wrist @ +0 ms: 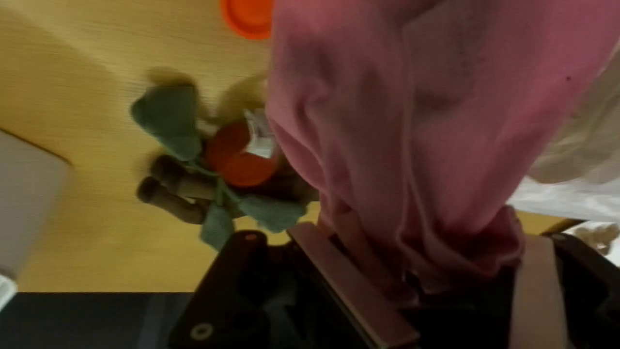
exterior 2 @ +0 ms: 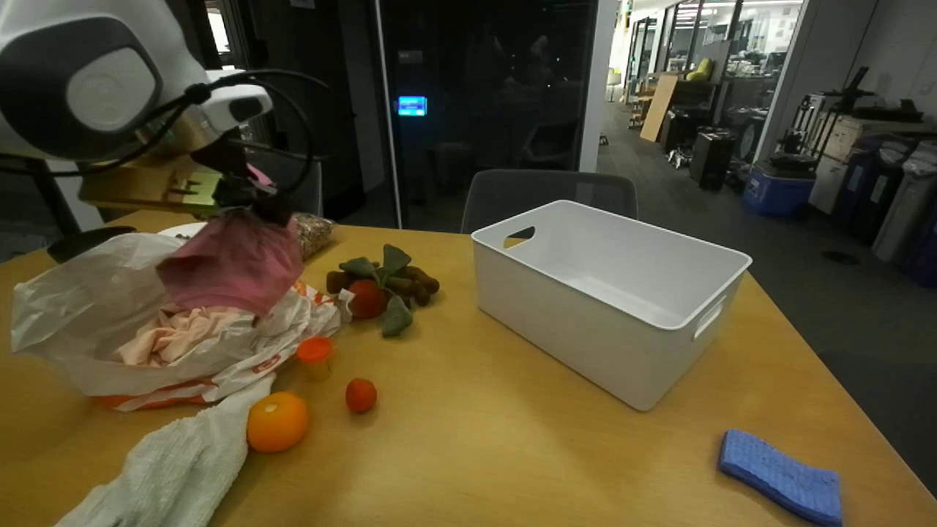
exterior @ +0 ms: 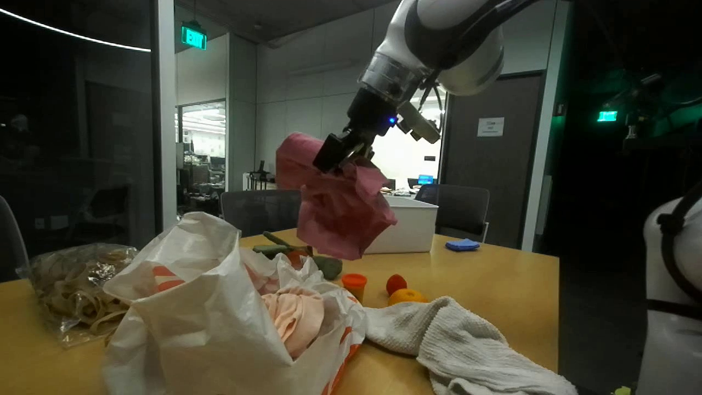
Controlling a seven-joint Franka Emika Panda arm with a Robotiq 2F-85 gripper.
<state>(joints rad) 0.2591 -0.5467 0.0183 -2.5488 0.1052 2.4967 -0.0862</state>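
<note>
My gripper (exterior: 344,159) is shut on a pink cloth (exterior: 345,219) and holds it in the air, bunched between the fingers. In the wrist view the cloth (wrist: 411,121) hangs between the two pads and hides much of the table. In an exterior view the cloth (exterior 2: 234,263) hangs over an open white plastic bag (exterior 2: 88,285). A pale pink cloth (exterior 2: 183,333) lies inside that bag. A soft toy with green leaves, brown limbs and a red-orange part (exterior 2: 370,300) lies beside the bag; it also shows in the wrist view (wrist: 242,167).
A white bin (exterior 2: 571,344) stands on the table (exterior 2: 468,468). An orange (exterior 2: 278,421), a red fruit (exterior 2: 361,395), an orange-lidded jar (exterior 2: 315,355) and a white towel (exterior 2: 176,461) lie near the bag. A blue cloth (exterior 2: 779,476) and a clear bag (exterior: 82,296) lie farther out.
</note>
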